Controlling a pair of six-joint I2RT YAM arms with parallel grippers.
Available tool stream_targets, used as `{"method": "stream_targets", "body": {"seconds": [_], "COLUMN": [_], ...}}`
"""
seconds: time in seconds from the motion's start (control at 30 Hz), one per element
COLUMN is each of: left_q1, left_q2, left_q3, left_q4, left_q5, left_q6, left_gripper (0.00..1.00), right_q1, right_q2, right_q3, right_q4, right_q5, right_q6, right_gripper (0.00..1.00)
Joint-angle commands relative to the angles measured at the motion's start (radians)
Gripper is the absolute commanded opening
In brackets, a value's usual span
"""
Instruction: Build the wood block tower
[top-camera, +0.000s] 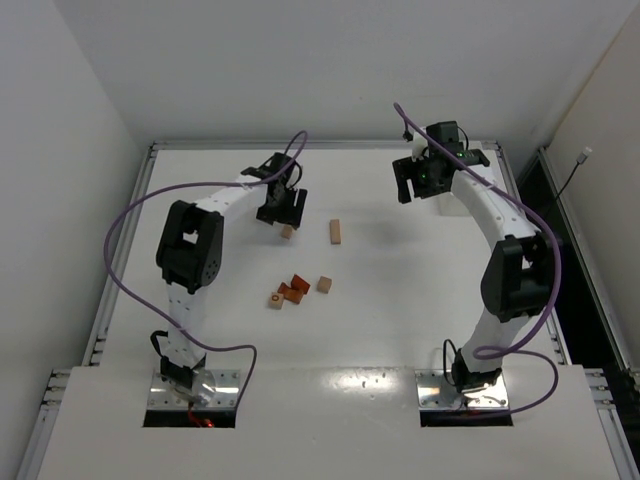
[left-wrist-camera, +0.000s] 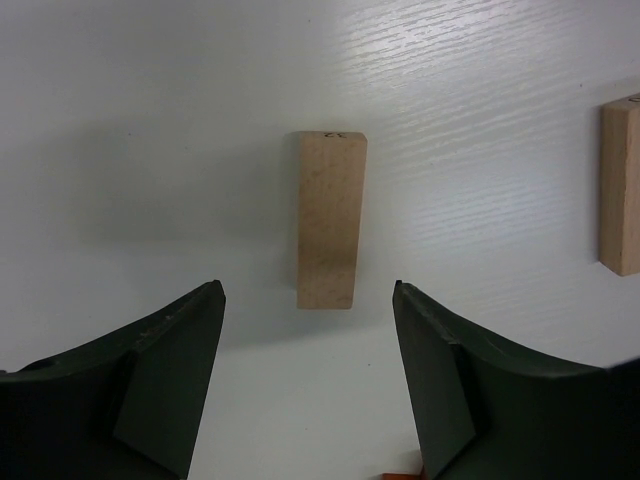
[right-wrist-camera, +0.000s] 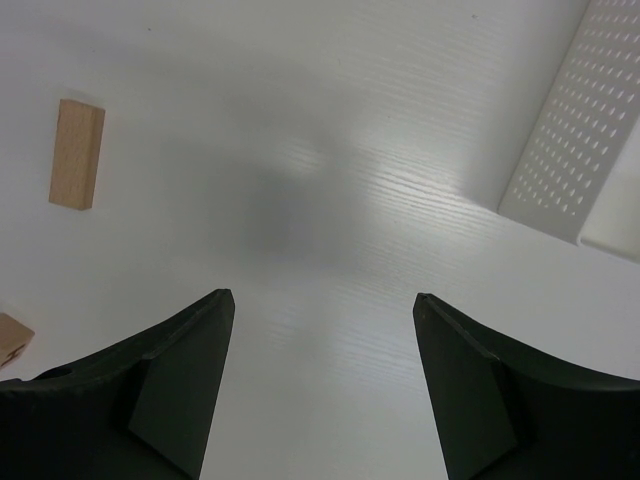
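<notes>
top external shows the blocks scattered flat on the table (top-camera: 400, 330), none stacked. a tan bar (top-camera: 287, 232) lies right under the left gripper (left-wrist-camera: 306, 285), a second bar (top-camera: 335, 232) is near it on the right, and a cluster (top-camera: 296, 288) of reddish and tan pieces sits closer to the bases. left wrist shows the jaws spread wide and empty, with the tan bar lying just ahead between them, untouched. the right gripper (right-wrist-camera: 318, 300) hangs well apart at the far right near the tray (right-wrist-camera: 565, 130), its jaws also spread and holding nothing.
</notes>
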Motion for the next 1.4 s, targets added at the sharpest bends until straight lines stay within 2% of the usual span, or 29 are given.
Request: {"method": "stream_targets", "body": {"seconds": [0.0,0.27,0.5,0.6,0.67,0.7,0.97,1.17,1.37], "left_q1": [-0.004,-0.004,-0.004,-0.004,-0.015,-0.027,-0.101,-0.168,-0.190], "left_q2": [0.010,0.067,0.126,0.137,0.137,0.137,0.051,0.014,0.014], "left_q3": [-0.009,0.025,0.082,0.103,0.103,0.103,0.068,0.050,0.050], "left_q4": [0.021,0.039,0.039,0.030,0.019,0.007,-0.013,-0.022,-0.022], "left_q5": [0.035,0.044,0.055,0.055,0.041,0.027,-0.068,-0.114,-0.123], "left_q6": [-0.006,0.003,0.012,0.012,-0.006,-0.018,-0.202,-0.247,-0.265], "left_gripper": [0.64,0.57,0.41,0.29,0.05,0.00,0.00,0.00,0.00], "right_q1": [0.000,0.000,0.000,0.009,0.009,0.009,0.009,0.009,0.000], "right_q2": [0.004,0.004,0.004,0.013,0.013,0.013,0.013,-0.027,-0.046], "right_q3": [0.040,0.021,0.031,0.031,0.031,0.031,0.017,-0.031,-0.052], "right_q4": [0.031,0.031,0.031,0.031,0.031,0.031,0.031,0.040,0.040], "right_q5": [-0.007,-0.016,-0.016,-0.007,-0.007,-0.007,-0.016,-0.016,-0.025], "right_q6": [-0.008,-0.008,-0.017,-0.017,-0.017,-0.017,-0.017,-0.008,-0.008], "right_gripper": [0.70,0.70,0.70,0.70,0.70,0.70,0.70,0.70,0.70]}}
